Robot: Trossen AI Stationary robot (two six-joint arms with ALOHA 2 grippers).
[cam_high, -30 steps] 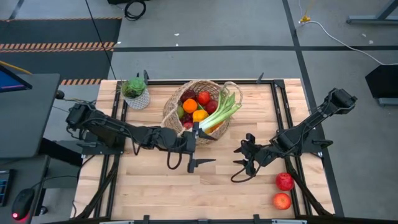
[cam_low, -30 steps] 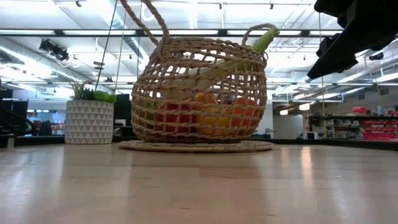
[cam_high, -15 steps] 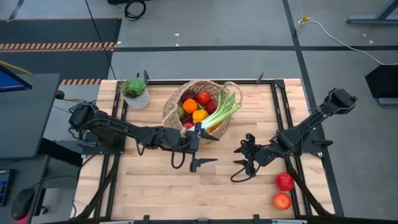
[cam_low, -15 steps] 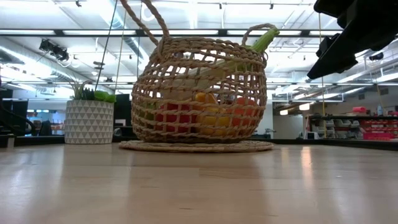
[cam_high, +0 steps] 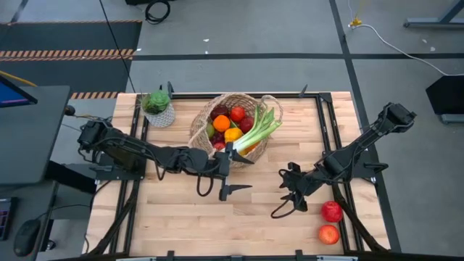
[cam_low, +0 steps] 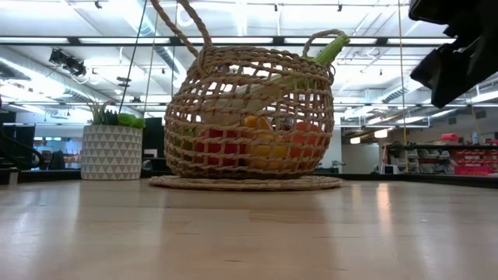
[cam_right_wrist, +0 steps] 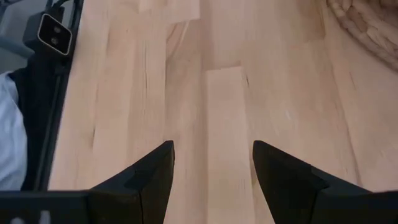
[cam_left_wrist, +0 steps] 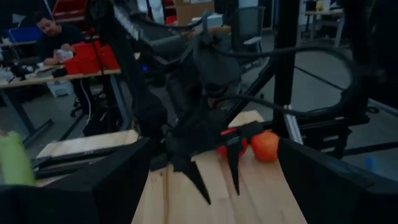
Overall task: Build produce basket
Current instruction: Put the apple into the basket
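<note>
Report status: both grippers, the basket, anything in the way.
Left gripper open beside basket. Right gripper open, empty, near two apples on table. Nothing blocks them.

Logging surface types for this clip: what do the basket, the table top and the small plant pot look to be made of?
The basket looks like woven straw or wicker, matt tan, with open gaps between twisted strands. The table top appears to be pale wood in joined planks, with a faint sheen in the low view. The plant pot seems ceramic or plastic, white with a grey triangle pattern; which one cannot be told.
</note>
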